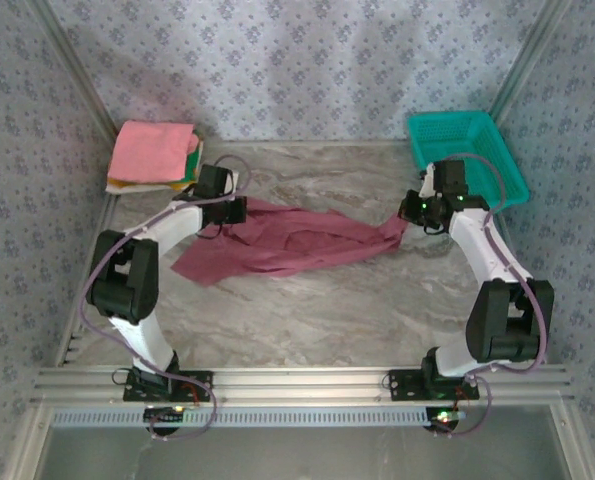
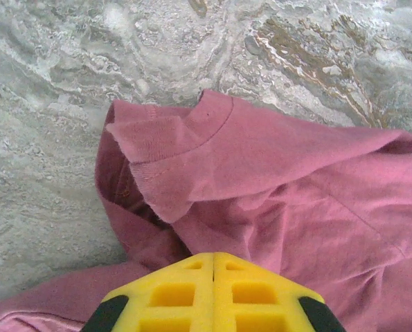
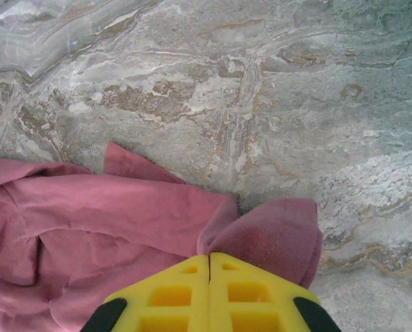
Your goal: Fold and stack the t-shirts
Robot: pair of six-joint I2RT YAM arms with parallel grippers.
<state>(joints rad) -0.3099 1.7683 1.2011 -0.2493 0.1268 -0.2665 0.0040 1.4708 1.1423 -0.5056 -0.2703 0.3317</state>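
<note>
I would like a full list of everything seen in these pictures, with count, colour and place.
maroon t-shirt: one, maroon, lying unfolded and crumpled in the middle.
folded t-shirts: one stack, pink on top, yellow-green and white edges below, far left corner.
basket: one, teal, far right corner.
table: one, grey marbled, under everything.
left gripper: one, yellow, shut and empty above the maroon t-shirt's left part.
right gripper: one, yellow, shut on its right end.

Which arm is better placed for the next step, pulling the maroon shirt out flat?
Likely left. The left gripper is shut and empty above the cloth, where the maroon shirt lies wide and rumpled; the right gripper, shut on it, holds a narrow end by the basket.
</note>
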